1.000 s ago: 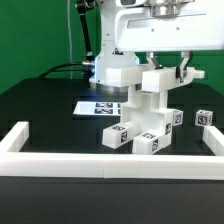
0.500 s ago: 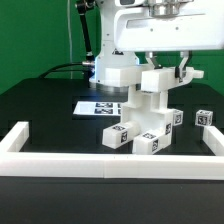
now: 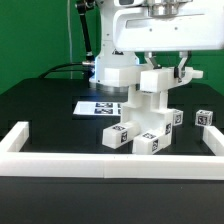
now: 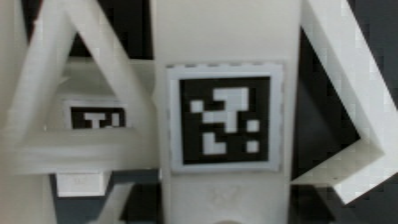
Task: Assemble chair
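The partly built chair stands in the middle of the table, white blocks with black-and-white tags stacked upright. My gripper comes down from above, its dark fingers on either side of the chair's top block, shut on it. In the wrist view a white upright bar with a large tag fills the middle between the jaws of the gripper, with slanted white chair bars on both sides. The dark fingertips themselves show at the bottom there.
A small loose tagged white cube lies at the exterior view's right. The marker board lies flat behind the chair. White border rails fence the front and both sides. The arm's base stands behind.
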You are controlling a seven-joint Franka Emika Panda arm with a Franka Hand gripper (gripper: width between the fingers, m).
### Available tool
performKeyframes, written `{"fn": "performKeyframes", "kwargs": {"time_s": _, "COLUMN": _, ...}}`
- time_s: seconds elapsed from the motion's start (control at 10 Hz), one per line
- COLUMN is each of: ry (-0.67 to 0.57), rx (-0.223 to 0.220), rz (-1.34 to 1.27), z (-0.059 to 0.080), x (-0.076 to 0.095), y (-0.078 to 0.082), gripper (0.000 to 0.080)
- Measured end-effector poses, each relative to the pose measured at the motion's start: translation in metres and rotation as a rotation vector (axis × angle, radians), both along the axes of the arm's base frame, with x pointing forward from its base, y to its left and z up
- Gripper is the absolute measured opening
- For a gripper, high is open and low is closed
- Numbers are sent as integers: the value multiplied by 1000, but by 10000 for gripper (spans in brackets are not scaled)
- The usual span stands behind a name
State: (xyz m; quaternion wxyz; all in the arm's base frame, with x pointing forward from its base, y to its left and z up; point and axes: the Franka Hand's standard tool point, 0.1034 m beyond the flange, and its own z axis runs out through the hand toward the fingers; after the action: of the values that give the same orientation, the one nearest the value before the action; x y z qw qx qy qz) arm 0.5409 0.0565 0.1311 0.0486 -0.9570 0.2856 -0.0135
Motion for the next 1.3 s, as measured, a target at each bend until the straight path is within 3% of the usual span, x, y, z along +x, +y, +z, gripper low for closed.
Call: {"fn": "performKeyframes", "kwargs": {"time_s": 1.3, "ry": 3, "rx": 2, "rz": -13, "z": 0, "x": -3, "y": 0, "gripper": 291}}
